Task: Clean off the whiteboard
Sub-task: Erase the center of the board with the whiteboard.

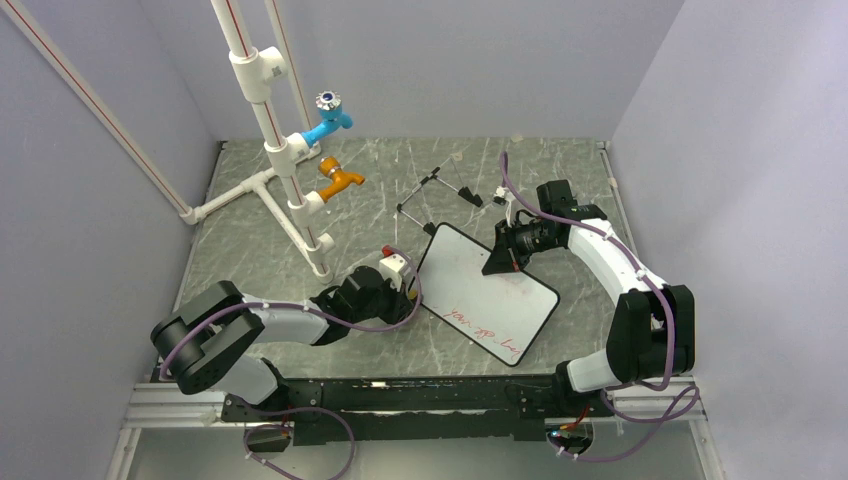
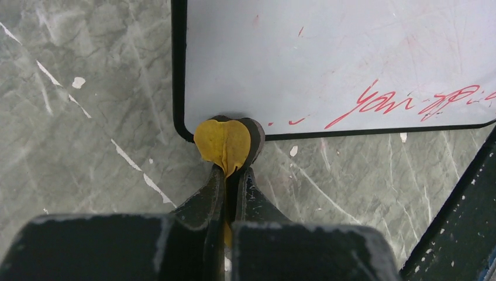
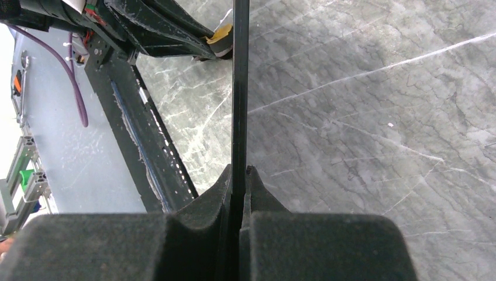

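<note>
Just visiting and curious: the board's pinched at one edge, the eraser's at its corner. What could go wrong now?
The right pincer clamps only the whiteboard's thin edge, so a wiping push might twist it or make it slip. The eraser in the left pincer sits at the very corner and could slide off the rim, missing the red writing.

Your left arm and right arm: white shells, black joints, purple cables tied alongside. Your left pincer and right pincer: matte black, the left's edges scuffed.
</note>
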`<state>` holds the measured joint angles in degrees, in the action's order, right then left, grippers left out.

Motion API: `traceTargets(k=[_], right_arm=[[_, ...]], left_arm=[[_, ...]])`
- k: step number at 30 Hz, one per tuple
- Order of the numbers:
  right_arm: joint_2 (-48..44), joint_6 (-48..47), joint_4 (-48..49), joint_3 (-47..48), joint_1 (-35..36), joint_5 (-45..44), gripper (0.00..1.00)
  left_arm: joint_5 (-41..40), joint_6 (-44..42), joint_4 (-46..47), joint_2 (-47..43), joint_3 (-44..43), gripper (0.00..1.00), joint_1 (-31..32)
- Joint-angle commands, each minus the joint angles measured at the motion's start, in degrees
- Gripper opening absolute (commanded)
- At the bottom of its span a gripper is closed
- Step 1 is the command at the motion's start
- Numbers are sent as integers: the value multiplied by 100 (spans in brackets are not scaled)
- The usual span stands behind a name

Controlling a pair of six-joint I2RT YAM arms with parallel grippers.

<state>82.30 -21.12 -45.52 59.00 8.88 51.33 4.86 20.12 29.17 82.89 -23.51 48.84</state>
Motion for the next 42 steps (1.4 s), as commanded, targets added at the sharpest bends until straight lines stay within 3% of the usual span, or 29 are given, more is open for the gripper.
traceTargets(k=[1, 10, 18, 26, 35, 38, 42], right_arm=[[-43, -491, 448, -47, 59, -149, 0], [-16, -504, 430, -40, 60, -115, 0], [-26, -502, 438, -47, 61, -132, 0], [-43, -519, 406, -41, 58, -89, 0], [-39, -541, 386, -31, 56, -53, 0], [-49, -541, 384, -31, 61, -62, 0], [-66, -541, 370, -24, 62, -53, 0]], left_arm=[[-282, -185, -53, 117, -287, 0, 106], [-1602, -468, -1018, 39, -627, 0, 439], [-1955, -569, -1318, 377, -894, 0, 577], [-645, -546, -1196, 900, -1171, 0, 798], [616, -166, -305, 1238, -1226, 0, 1063], [739, -182, -374, 1252, -1395, 0, 1176], [307, -191, -615, 1052, -1317, 0, 1156]])
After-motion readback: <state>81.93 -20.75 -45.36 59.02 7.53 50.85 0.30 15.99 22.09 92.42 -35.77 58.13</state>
